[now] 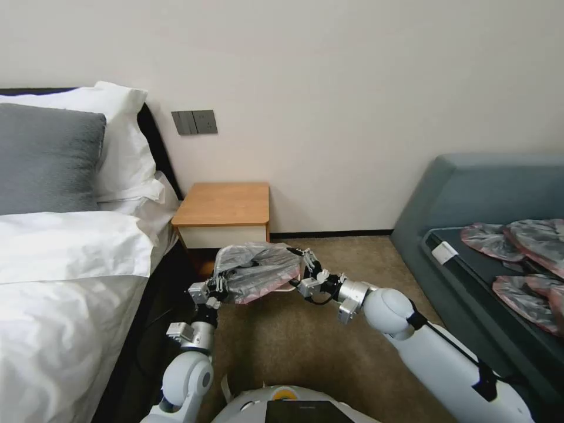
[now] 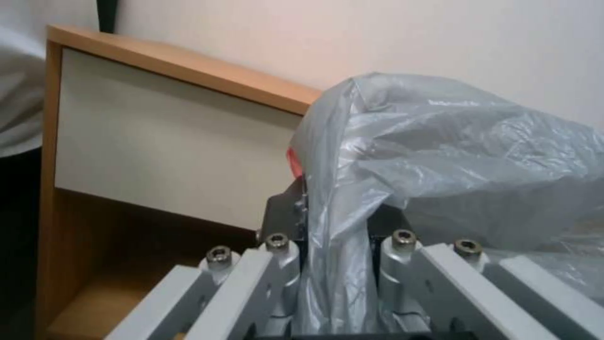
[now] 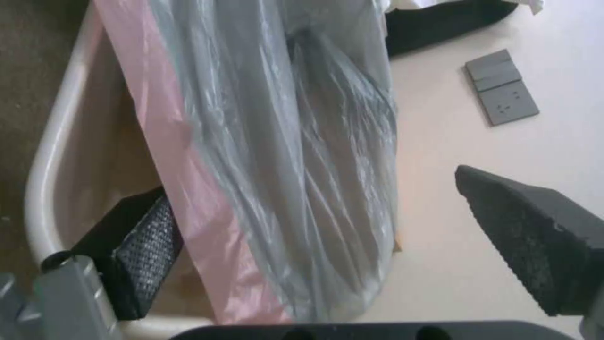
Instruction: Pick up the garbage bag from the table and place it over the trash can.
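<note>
Head view: the garbage bag (image 1: 258,272) is off the surface (image 1: 225,203), whose orange-brown top lies bare, and hangs stretched between the left gripper (image 1: 218,286) and the right gripper (image 1: 306,262), low over the carpet in front of the nightstand.
Left wrist view: the left gripper's jaws are clamped on a gathered fold of grey plastic that runs up between them (image 2: 333,264); the white drawer front is close behind.
Right wrist view: the right gripper's jaws stand wide apart, the bag's pink rim (image 3: 188,189) lying against one pad, directly over the trash can (image 3: 47,179).
Progress: pickup looks done; the rim is not yet seated around the bin's edge.
</note>
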{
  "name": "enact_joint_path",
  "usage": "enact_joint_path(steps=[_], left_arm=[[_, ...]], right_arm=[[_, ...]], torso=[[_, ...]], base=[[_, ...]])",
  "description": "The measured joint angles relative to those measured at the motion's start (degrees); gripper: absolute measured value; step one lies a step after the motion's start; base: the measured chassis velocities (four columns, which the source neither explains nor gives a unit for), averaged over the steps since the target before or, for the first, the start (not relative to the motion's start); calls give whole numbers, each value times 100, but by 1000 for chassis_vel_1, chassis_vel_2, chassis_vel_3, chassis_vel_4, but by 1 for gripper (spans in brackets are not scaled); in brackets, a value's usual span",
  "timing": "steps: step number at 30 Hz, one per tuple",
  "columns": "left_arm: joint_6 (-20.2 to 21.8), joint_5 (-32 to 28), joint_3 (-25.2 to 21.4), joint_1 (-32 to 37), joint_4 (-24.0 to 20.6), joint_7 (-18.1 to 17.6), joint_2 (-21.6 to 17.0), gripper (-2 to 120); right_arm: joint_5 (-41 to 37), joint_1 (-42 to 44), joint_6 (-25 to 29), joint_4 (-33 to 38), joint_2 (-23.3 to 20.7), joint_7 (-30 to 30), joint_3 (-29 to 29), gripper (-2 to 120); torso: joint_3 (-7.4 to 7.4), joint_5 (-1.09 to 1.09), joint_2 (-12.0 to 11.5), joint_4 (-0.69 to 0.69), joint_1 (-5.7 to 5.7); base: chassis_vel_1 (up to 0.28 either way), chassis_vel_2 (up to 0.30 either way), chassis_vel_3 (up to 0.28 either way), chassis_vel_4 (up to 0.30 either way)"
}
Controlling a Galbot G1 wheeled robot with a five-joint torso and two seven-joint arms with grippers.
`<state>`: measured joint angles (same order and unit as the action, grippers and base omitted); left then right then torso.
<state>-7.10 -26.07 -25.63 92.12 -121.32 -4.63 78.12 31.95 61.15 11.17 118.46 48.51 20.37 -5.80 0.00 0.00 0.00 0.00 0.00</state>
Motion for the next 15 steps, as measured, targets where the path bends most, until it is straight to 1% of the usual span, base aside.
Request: enact_joint_path(steps=[2, 3, 4, 5, 8, 9, 10, 11, 12, 13, 15], left_arm=[[6, 0, 1, -11, 0, 0, -1, 10], [9, 0, 1, -23, 2, 0, -1, 10], [12, 0, 1, -32, 6, 0, 0, 10], [12, 0, 1, -32, 6, 0, 0, 10], [20, -4, 6, -45, 7, -2, 5, 10], [20, -4, 6, -45, 7, -2, 5, 10], [21, -4, 8, -46, 7, -2, 8, 10], [22, -4, 16, -46, 8, -1, 9, 10], [26, -5, 22, -43, 10, -2, 12, 10], [26, -5, 22, -43, 10, -2, 12, 10], [26, -6, 23, -41, 9, -1, 13, 10]], right_arm=[[4, -5, 6, -9, 31, 1, 13, 100], [11, -5, 11, -10, 57, 1, 23, 99], [18, -3, 15, -10, 74, 1, 29, 95], [18, -3, 15, -10, 74, 1, 29, 95], [34, 17, 39, -19, 102, -1, 38, 80], [34, 17, 39, -19, 102, -1, 38, 80], [36, 23, 45, -23, 108, -3, 39, 78], [40, 29, 51, -25, 123, -7, 40, 71], [47, 34, 57, -25, 136, -9, 45, 68], [47, 34, 57, -25, 136, -9, 45, 68], [65, 43, 65, -25, 156, -12, 64, 56]], torso=[[0, 0, 0, 0, 0], [0, 1, 0, 0, 0], [0, 0, 0, 0, 0], [0, 0, 0, 0, 0], [0, 0, 0, 0, 0], [0, 0, 0, 0, 0], [0, 0, 0, 0, 0], [0, 1, 0, 0, 0], [0, 0, 0, 0, 0], [0, 0, 0, 0, 0], [0, 1, 0, 0, 0]], base=[[0, 0, 0, 0], [0, 0, 0, 0], [0, 0, 0, 0], [0, 0, 0, 0], [0, 0, 0, 0], [0, 0, 0, 0], [0, 0, 0, 0], [0, 0, 0, 0], [0, 0, 0, 0], [0, 0, 0, 0], [0, 0, 0, 0]])
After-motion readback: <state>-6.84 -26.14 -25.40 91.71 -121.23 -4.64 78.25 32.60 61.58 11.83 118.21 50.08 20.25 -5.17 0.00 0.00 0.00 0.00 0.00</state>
